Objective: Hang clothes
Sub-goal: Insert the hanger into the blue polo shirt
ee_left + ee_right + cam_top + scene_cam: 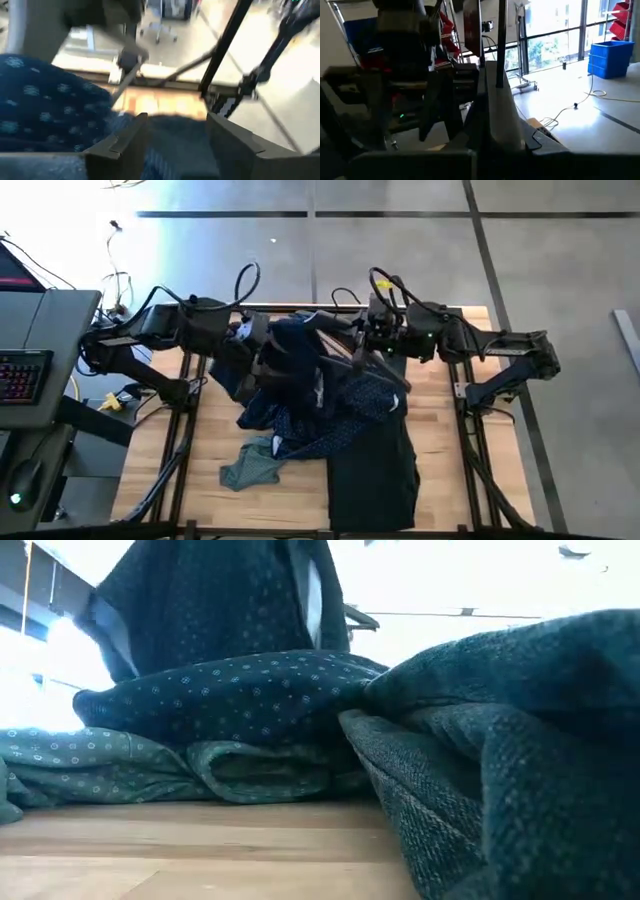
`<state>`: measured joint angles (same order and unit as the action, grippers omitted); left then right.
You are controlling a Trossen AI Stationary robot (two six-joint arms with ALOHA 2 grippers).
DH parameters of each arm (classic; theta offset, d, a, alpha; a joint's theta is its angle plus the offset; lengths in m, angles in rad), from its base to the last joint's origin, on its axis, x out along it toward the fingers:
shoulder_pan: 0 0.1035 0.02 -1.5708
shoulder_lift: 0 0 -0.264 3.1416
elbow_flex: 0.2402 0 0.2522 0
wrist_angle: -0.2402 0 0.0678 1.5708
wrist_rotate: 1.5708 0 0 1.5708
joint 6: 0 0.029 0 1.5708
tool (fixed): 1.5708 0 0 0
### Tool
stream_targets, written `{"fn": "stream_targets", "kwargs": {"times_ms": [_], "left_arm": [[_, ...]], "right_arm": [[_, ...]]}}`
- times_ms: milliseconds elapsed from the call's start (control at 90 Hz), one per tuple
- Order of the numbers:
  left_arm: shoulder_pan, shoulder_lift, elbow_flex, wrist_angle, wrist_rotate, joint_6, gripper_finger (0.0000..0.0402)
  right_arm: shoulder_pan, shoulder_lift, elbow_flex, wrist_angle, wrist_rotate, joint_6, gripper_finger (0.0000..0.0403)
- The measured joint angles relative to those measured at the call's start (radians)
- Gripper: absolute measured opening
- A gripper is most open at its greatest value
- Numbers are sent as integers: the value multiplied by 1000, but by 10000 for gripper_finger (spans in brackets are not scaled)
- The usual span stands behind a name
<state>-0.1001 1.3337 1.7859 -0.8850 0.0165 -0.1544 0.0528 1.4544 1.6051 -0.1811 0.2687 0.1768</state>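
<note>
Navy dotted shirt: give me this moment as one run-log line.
navy dotted shirt: lifted between both arms | left gripper: open, at shirt | right gripper: at shirt's top edge | teal shirt, black trousers: on table

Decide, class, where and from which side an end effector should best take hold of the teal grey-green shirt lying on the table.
Probably at its free corner: the teal shirt lies crumpled flat at the pile's near-left edge, with only its inner side tucked under the navy dotted shirt. Come from straight above at the outer edge and pinch a raised fold, such as the rolled one in the low view.
</note>
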Motion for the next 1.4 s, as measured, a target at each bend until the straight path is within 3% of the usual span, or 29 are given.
{"fn": "stream_targets", "kwargs": {"times_ms": [367, 500, 689, 822, 900, 1122, 1400], "left_arm": [[0, -64, 1, -74, -6, 5, 177], [0, -92, 1, -177, -83, -11, 177], [22, -97, -14, -489, -226, -236, 177], [63, -94, -137, -585, -259, -430, 177], [125, -89, -256, -571, -261, -464, 177], [404, -21, -584, -361, -154, -311, 177], [679, 238, -721, -353, -206, -68, 181]], "right_arm": [[0, 0, 0, -62, 10, 7, 24], [0, 0, 0, -80, 10, 9, 24], [0, 12, 0, -249, -3, 75, 24], [-15, 82, 0, -381, -59, 139, 24], [-19, 123, 0, -460, -78, 178, 24], [28, 144, 0, -663, -78, 301, 24], [97, 114, 0, -676, -26, 365, 24]]}}
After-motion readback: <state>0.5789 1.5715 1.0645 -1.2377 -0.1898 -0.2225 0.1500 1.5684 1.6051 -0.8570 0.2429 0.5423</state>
